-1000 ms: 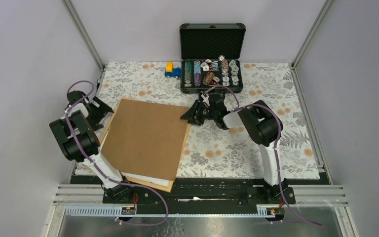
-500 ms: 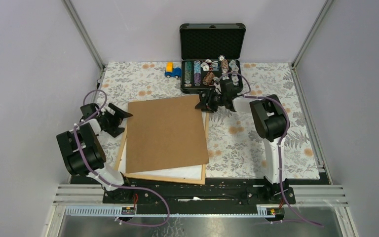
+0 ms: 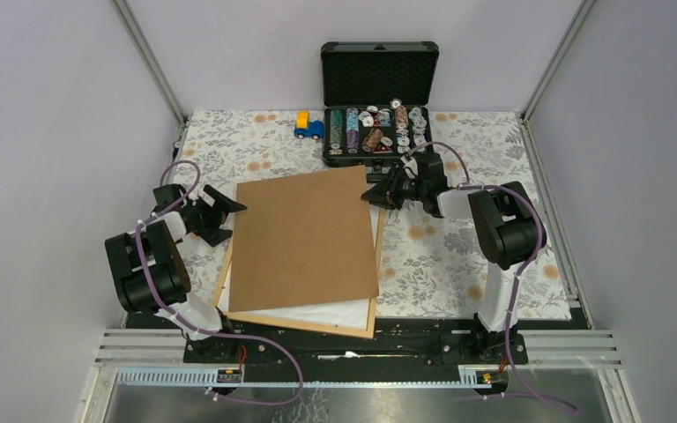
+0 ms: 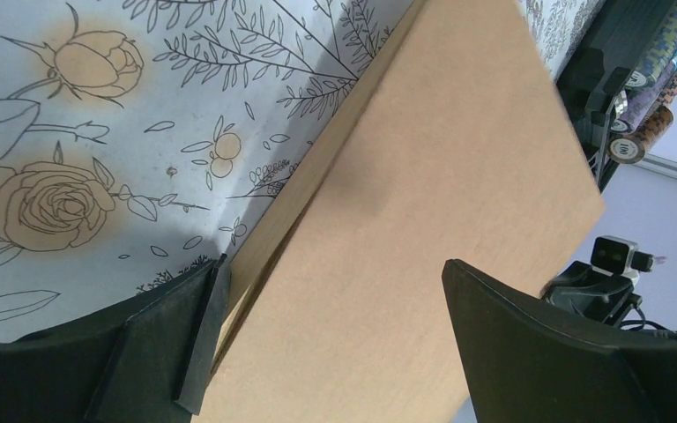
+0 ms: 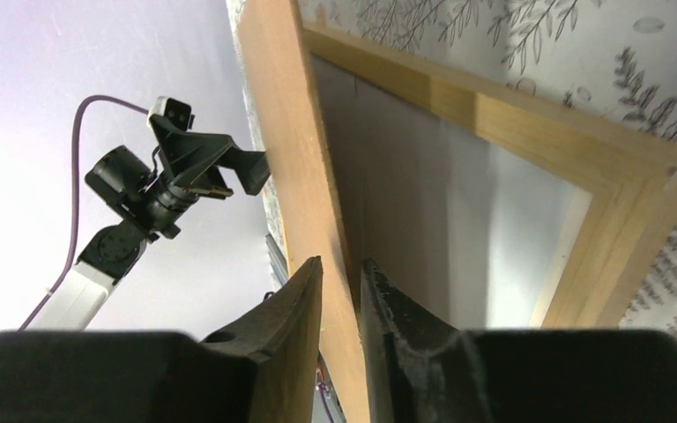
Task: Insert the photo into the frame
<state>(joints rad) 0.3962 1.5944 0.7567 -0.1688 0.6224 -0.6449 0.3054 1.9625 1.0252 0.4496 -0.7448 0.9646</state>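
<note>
The light wooden frame (image 3: 317, 327) lies flat on the floral cloth, mostly covered by a brown backing board (image 3: 304, 238). A white sheet (image 3: 317, 310) shows inside the frame below the board; the photo's printed scene is hidden. My right gripper (image 3: 370, 196) is at the board's far right corner. In the right wrist view its jaws (image 5: 342, 263) are shut on the board's edge (image 5: 295, 132), lifted above the frame (image 5: 538, 132). My left gripper (image 3: 234, 222) is wide open at the board's left edge, one finger outside the frame and the other over the board (image 4: 432, 220).
An open black case (image 3: 377, 132) full of poker chips stands just behind the right gripper. A small blue and yellow toy truck (image 3: 308, 126) sits to its left. Bare floral cloth (image 3: 458, 256) stretches right of the frame. Enclosure walls close both sides.
The board and frame have slid right and turned squarer to the table. The right gripper moved back and right with the board's corner, its jaws narrowing. The left gripper followed rightward, staying open.
</note>
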